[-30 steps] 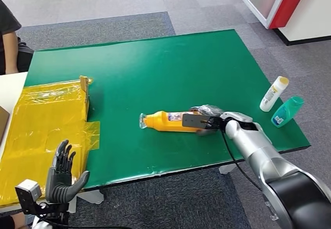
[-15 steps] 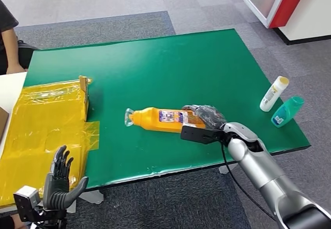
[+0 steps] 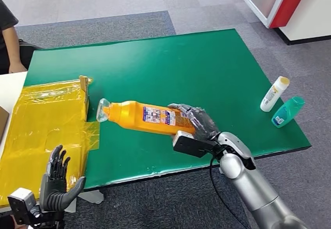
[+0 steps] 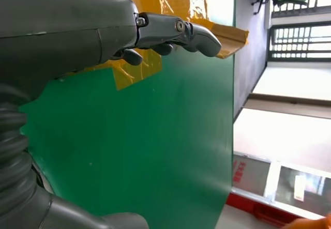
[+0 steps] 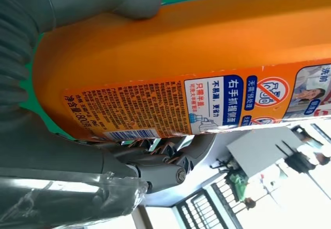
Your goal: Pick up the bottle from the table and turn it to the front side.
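Orange plastic bottle gripped at base by right hand | left hand spread, idle | step: lifted | next: rotate label frontward

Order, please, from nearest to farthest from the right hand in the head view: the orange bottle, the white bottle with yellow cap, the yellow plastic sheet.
1. The orange bottle, held in the right hand itself.
2. The white bottle with yellow cap, standing to its right near the table edge.
3. The yellow plastic sheet, far on the left side.
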Robot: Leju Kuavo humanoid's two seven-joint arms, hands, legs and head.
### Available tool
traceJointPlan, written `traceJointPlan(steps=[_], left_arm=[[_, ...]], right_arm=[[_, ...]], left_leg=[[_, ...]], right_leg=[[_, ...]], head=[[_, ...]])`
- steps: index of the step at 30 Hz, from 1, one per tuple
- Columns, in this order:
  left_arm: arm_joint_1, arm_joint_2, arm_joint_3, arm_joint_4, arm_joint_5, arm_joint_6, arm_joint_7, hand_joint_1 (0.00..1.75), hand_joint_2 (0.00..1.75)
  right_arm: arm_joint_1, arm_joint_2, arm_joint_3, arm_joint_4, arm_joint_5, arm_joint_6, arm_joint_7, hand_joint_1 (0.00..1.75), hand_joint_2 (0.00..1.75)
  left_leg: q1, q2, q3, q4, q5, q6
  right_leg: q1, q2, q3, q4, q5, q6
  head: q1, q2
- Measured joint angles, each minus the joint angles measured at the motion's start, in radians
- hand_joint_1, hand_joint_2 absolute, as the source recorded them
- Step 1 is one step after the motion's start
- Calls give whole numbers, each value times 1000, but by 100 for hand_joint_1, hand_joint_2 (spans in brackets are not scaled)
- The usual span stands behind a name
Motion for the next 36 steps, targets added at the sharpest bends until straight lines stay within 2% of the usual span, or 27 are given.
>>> traceJointPlan(steps=[1,5,9,16,25,26,29,30,36], left_arm=[[0,0,0,0,1,-1,1,0,175],[-59,1,-63,-26,261,-143,204,0,175],[-114,50,-160,-21,338,-164,212,0,175],[-241,142,-340,-3,446,-209,239,0,175],[-348,228,-482,59,461,-240,249,0,175],[-356,235,-491,66,463,-239,249,7,175],[-374,253,-514,81,466,-228,249,136,175],[-377,257,-521,84,464,-220,249,173,175],[-382,270,-550,86,419,-145,263,175,175]], right_arm=[[0,1,0,0,0,0,0,175,175],[77,177,0,35,-137,26,-143,175,175],[89,234,19,99,-186,35,-207,175,175],[87,277,71,198,-213,44,-236,175,175],[50,292,126,302,-162,4,-252,175,175],[45,293,131,310,-155,-2,-253,175,175],[32,295,144,334,-139,-20,-252,175,175],[30,295,147,340,-137,-25,-251,175,175],[26,295,149,368,-134,-35,-246,175,175]], left_leg=[[0,0,0,0,0,0],[0,0,1,0,0,-1],[0,0,0,0,1,-1],[0,0,0,0,1,-1],[0,0,0,0,1,-1],[0,0,0,0,1,-1],[0,0,0,0,1,-1],[0,0,0,0,1,-1],[0,0,0,0,1,-1]], right_leg=[[0,0,0,0,0,0],[0,0,0,0,0,-1],[0,0,0,0,0,-1],[0,0,0,0,1,-1],[0,0,0,0,1,-1],[0,0,0,0,1,-1],[0,0,0,0,1,-1],[0,0,0,0,1,-1],[0,0,0,0,1,-1]], head=[[0,0],[-1,0],[-1,0],[-1,0],[-1,0],[-1,0],[-1,0],[-1,0],[-1,0]])
